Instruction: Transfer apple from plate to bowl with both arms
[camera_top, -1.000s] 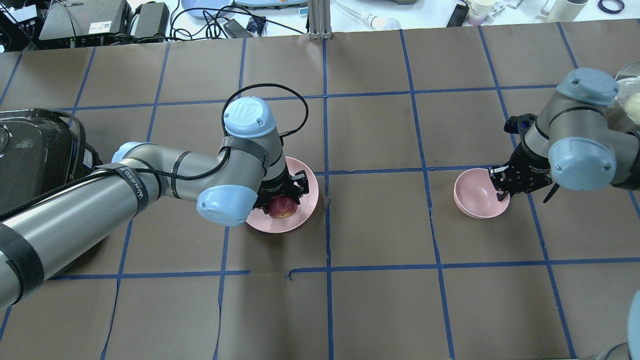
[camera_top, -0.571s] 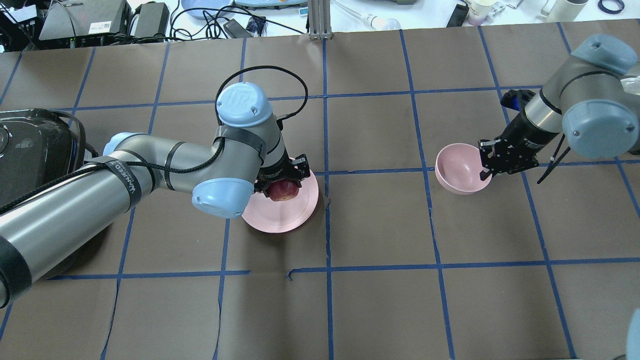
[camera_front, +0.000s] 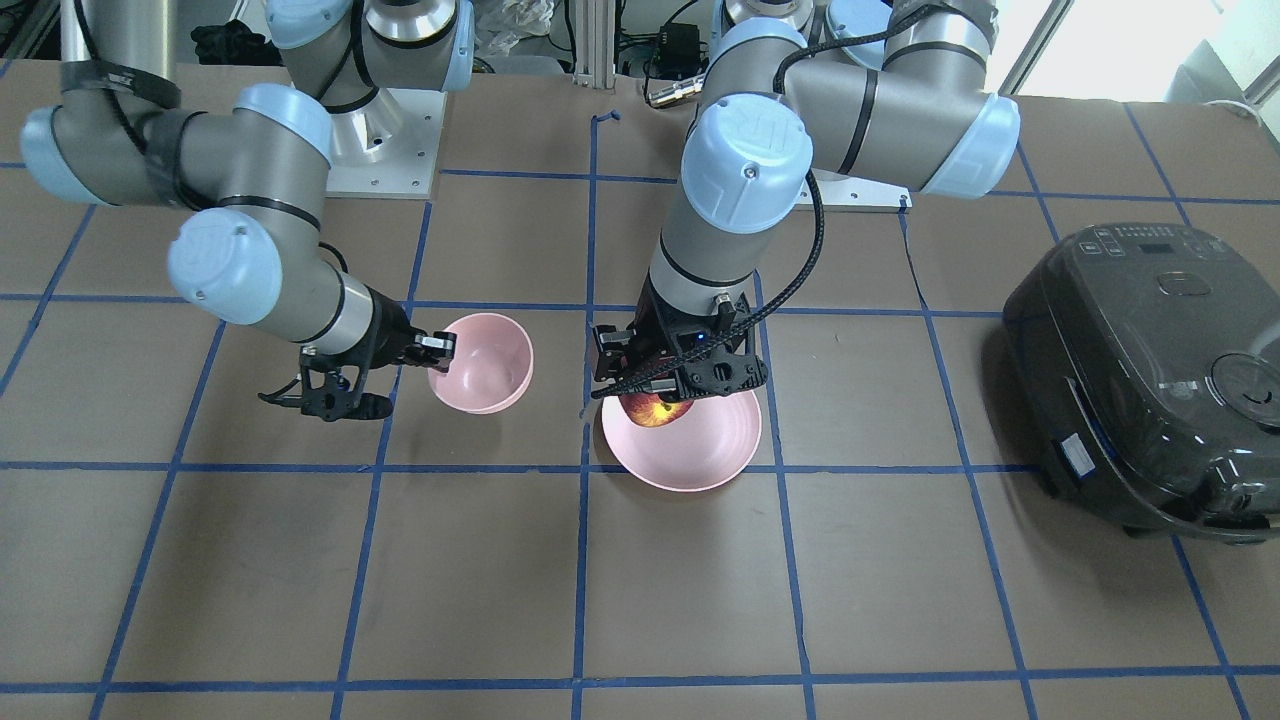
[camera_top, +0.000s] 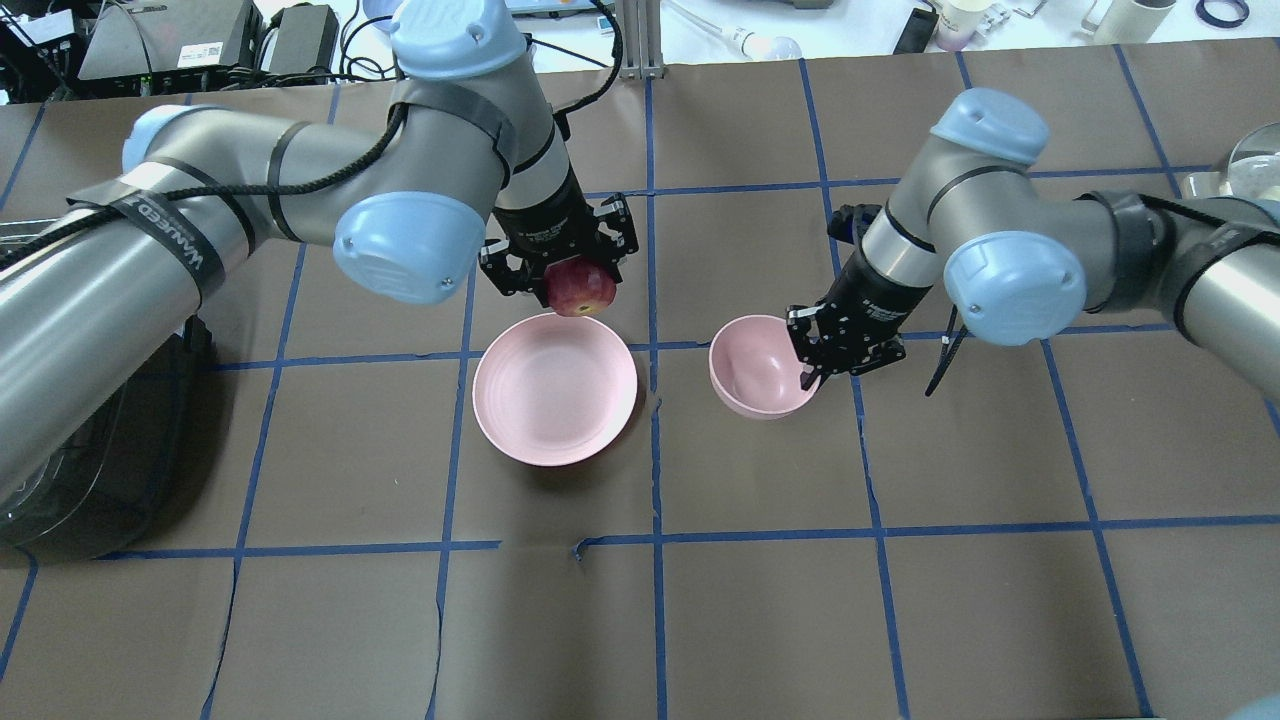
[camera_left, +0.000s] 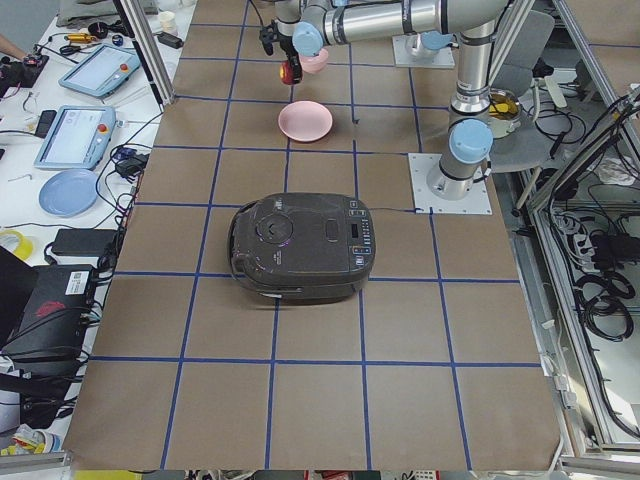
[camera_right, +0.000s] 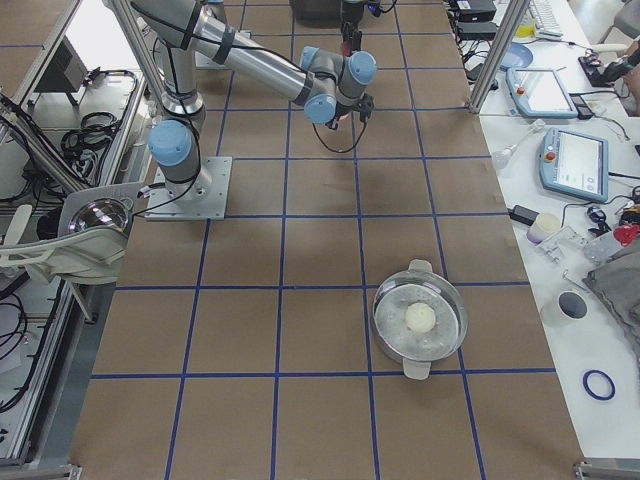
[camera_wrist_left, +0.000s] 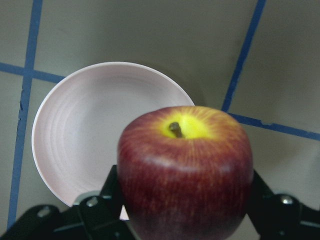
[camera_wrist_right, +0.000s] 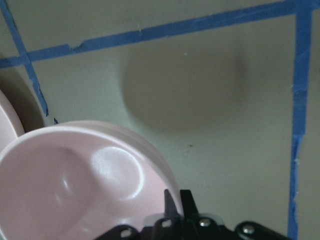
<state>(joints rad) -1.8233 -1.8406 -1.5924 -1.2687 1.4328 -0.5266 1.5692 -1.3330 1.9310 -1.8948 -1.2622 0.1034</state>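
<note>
above the plate (camera_top: 555, 400), left end effector (camera_top: 577, 278) clasps the apple (camera_wrist_left: 185, 170); right end effector (camera_top: 810, 373) pinches the bowl (camera_top: 752, 378).

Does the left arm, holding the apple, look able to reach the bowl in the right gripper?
Probably yes. The left gripper holds the apple lifted off the plate, the right gripper holds the bowl by its rim close beside it, and nothing stands between them.
</note>
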